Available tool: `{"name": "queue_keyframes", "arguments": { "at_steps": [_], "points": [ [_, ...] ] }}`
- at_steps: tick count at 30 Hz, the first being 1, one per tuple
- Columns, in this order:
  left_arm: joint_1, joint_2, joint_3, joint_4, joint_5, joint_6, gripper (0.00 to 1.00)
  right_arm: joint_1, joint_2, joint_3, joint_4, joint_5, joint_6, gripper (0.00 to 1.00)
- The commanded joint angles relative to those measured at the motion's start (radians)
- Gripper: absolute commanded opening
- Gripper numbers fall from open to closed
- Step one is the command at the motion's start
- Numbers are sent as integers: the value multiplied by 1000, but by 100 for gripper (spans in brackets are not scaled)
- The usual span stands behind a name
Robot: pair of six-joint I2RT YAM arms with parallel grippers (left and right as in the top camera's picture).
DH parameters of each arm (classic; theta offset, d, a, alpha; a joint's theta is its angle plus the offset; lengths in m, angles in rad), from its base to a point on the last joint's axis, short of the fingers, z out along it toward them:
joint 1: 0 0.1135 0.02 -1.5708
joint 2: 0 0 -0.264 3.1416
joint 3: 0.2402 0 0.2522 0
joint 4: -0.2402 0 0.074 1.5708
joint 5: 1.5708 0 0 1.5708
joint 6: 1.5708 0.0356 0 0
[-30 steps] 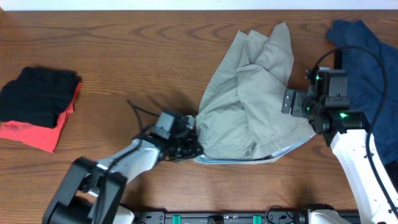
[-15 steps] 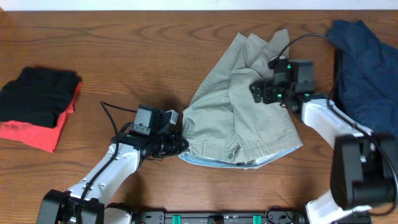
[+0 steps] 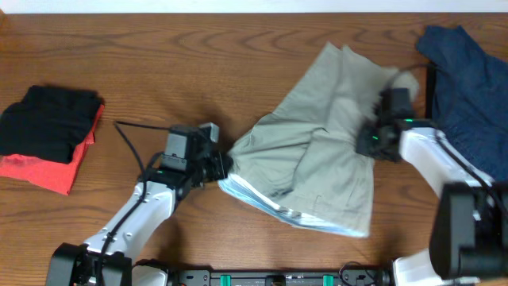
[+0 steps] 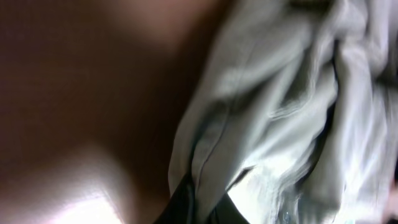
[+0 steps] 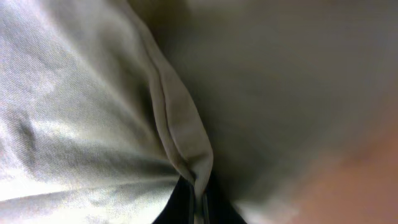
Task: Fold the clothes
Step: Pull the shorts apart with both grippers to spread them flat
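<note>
- The light khaki-grey cotton shorts [image 3: 317, 151] lie rumpled, centre-right on the brown wooden table [image 3: 159, 63], with the pale blue waistband lining [image 3: 311, 220] nearest the robot.
- The left gripper [image 3: 225, 165] pinches the waist corner, and the right gripper [image 3: 370, 143] clamps a seamed edge.
- Step, as I judge it: spreading flat. Next, pull apart evenly without slipping.

A brown wood-grain tabletop [image 3: 159, 63] fills the overhead view. Near its left edge a black garment [image 3: 48, 119] lies folded on top of a red garment [image 3: 40, 171] (the red shows below it and as a thin strip along its right side). At the far right a dark blue garment [image 3: 468, 79] lies crumpled, running past the edge of the view. A pale strip [image 3: 238, 5] borders the tabletop's far side. In both wrist views the wood shows only as a brown blur.
</note>
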Motion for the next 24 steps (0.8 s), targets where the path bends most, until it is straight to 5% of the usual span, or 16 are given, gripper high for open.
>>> {"name": "queue_keyframes", "arguments": {
  "at_steps": [1, 11, 12, 16, 17, 24],
  "points": [
    [85, -3, 73, 58, -77, 6, 7, -82, -108, -2, -157, 74, 130, 4],
    [256, 31, 263, 238, -138, 7, 7, -41, -151, -4, -392, -150, 134, 9],
    [263, 40, 270, 238, -138, 7, 13, -31, -151, -4, -397, -174, 129, 9],
    [269, 73, 272, 149, -113, 6, 89, 29, -151, -4, -410, -236, 112, 13],
    [268, 79, 272, 97, -89, 6, 98, 46, -151, -4, -402, -218, 112, 15],
    [268, 90, 271, -353, 74, 6, 98, 71, -151, -4, -238, -130, 96, 22]
  ]
}}
